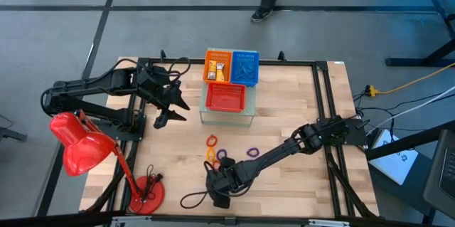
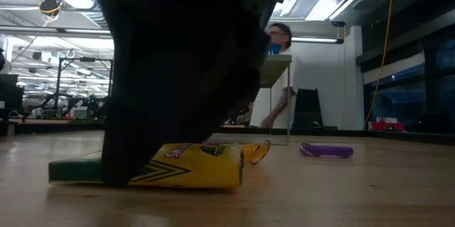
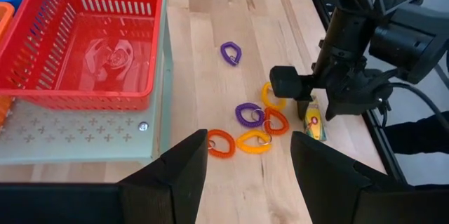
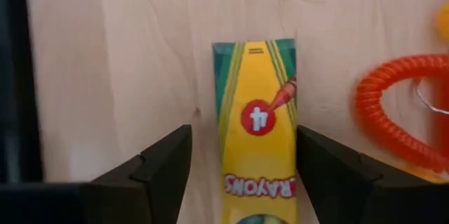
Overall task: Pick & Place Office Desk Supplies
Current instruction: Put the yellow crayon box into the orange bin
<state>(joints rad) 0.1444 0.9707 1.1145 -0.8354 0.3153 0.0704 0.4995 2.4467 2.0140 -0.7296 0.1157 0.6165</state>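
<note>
A yellow-and-green crayon box (image 4: 256, 126) lies flat on the table near its near edge, also seen in the low view (image 2: 195, 164). My right gripper (image 4: 243, 143) is open and comes down over the crayon box, one finger on each long side, low at the table (image 1: 219, 184). Beside it lie coiled loops: orange (image 3: 273, 121), purple (image 3: 248, 114), yellow (image 3: 254, 140), orange-red (image 3: 220, 142), and a purple one (image 3: 231, 52) apart. My left gripper (image 3: 245, 175) is open and hovers by the baskets (image 1: 170, 106), touching nothing. My right gripper straddles the crayon box across its width from above, with the box flat on the table. One finger (image 4: 316, 168) stands right at the box's long edge (image 4: 291, 112); whether it touches, I cannot tell. The other finger shows a gap.
An orange basket (image 1: 217, 65), a blue basket (image 1: 244, 67) and a red basket (image 1: 225, 97) stand on a clear platform at the far middle. A red desk lamp (image 1: 82, 145) with its base (image 1: 146, 193) fills the near left. A person walks in the room behind the table.
</note>
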